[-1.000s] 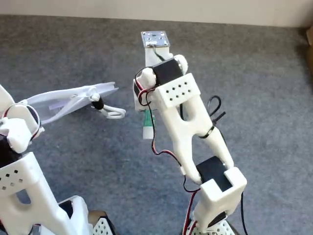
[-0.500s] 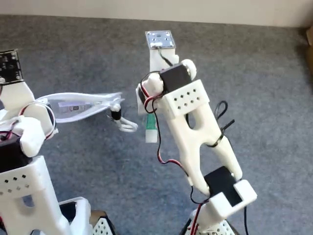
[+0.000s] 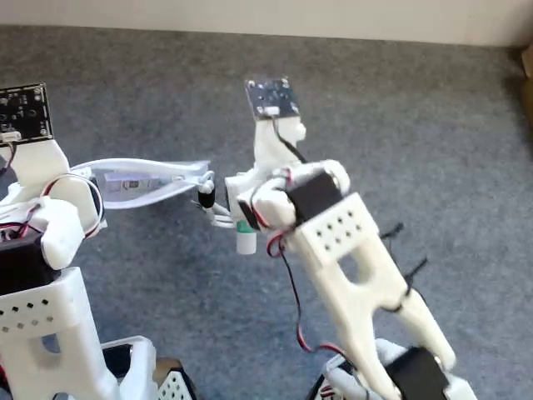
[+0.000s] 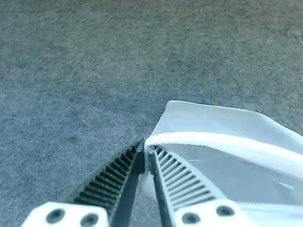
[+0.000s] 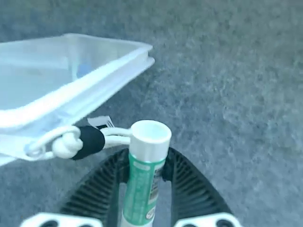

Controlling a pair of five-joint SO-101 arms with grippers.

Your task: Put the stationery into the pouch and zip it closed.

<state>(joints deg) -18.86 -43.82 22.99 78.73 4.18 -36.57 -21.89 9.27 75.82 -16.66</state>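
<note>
Here the left pincer (image 4: 147,150) has its jaws pressed together on the rim of the translucent pouch (image 3: 141,179). We judge the reason to be simple: pinched at that end, the pouch hangs lifted off the grey worktop (image 3: 433,125) with its zip-pull end offered toward the other arm, so a thing can be slid in rather than chased across the surface. The right pincer (image 5: 144,160) is clamped on a green-and-white tube (image 5: 141,194), its jaws only as far apart as the tube's body is wide. The white cap sticks out past the fingertips and points past the pouch. We take the tube for the stationery, gripped on its body so that the free end can lead the way in. The cap sits just beside the pouch's pull cord (image 5: 71,142) with its black bead, at the pouch's near corner; we cannot tell whether cap and cord touch. The tube is outside the pouch, close by its zip end. In our judgement insertion is the step in hand, and zipping is not yet begun.
</note>
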